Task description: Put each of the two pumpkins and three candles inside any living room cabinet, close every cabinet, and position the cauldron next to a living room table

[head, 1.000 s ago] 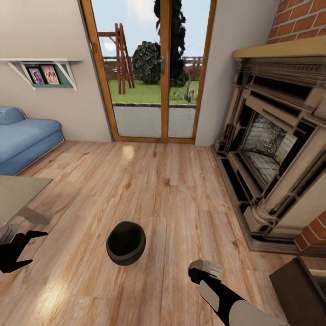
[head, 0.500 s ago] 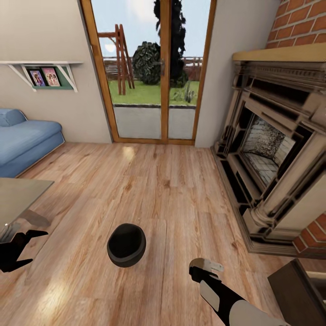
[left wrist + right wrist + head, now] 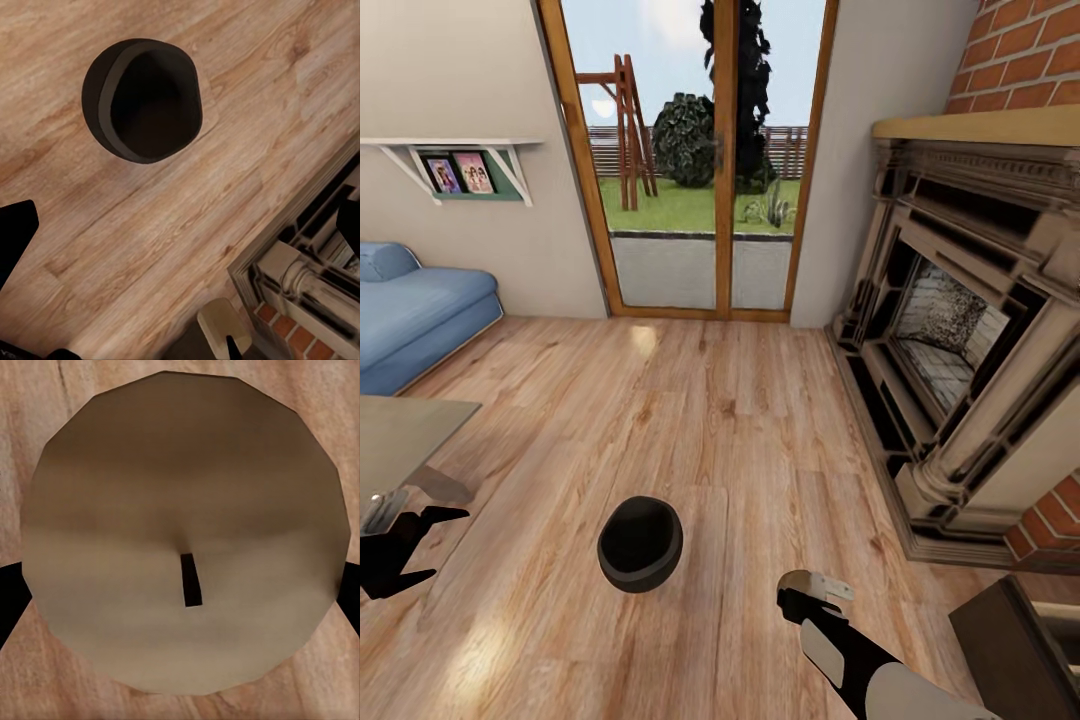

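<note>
Living room floor [image 3: 760, 420] with the cauldron [image 3: 640, 543] upright, near a table [image 3: 405, 430] corner.
No writing is legible. Left gripper [image 3: 415, 545] hangs spread wide and empty beside the table; its wrist camera looks down into the cauldron's dark mouth. Right gripper [image 3: 815, 590] clasps a pale round candle [image 3: 184, 532], wick end facing its wrist camera.

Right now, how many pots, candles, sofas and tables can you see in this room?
round matte black cauldron pot: 1
tan round wax candle with a black wick: 1
blue fabric sofa: 1
glossy grey low table: 1
Total: 4
</note>
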You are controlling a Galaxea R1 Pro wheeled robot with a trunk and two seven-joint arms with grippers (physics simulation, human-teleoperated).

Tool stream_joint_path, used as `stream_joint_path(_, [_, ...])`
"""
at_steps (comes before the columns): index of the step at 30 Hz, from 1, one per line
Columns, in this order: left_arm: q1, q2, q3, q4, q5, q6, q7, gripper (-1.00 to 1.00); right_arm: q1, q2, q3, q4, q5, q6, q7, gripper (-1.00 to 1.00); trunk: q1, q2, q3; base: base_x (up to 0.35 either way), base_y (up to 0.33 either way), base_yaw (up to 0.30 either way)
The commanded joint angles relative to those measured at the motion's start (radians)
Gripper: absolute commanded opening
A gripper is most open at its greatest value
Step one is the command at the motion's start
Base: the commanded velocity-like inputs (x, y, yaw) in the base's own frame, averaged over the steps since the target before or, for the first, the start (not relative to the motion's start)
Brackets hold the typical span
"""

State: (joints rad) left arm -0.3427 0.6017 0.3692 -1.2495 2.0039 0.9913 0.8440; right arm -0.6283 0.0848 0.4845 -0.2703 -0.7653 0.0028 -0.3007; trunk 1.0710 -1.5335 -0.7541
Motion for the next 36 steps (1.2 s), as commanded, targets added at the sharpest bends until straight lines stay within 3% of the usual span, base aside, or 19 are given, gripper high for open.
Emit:
stream_joint_path(1, [-0.001, 0.0, 0.001, 0.0, 0.009, 0.002, 0.01, 1.0, -0.001, 0.0, 0.009, -0.001, -0.008, 0.0, -0.006, -1.0, 0.0, 0.0, -0.001, 0.0, 0.0, 0.0])
stream_joint_path(8, [-0.001, 0.0, 0.001, 0.001, 0.009, 0.003, 0.01, 1.0, -0.001, 0.001, 0.009, 0.0, -0.008, 0.0, -0.006, -1.0, 0.0, 0.0, -0.001, 0.0, 0.0, 0.0])
stream_joint_path(30, [-0.001, 0.0, 0.005, 0.01, 0.01, 0.003, 0.01, 1.0, -0.001, 0.001, 0.009, 0.01, -0.008, -0.004, -0.007, -1.0, -0.084, 0.154, 0.068, -0.031, 0.02, 0.0])
stream_joint_path(36, [-0.001, 0.0, 0.005, 0.006, 0.01, 0.003, 0.01, 1.0, -0.001, 0.001, 0.009, 0.01, -0.008, -0.004, -0.006, -1.0, -0.084, 0.154, 0.068, -0.097, 0.069, 0.0])
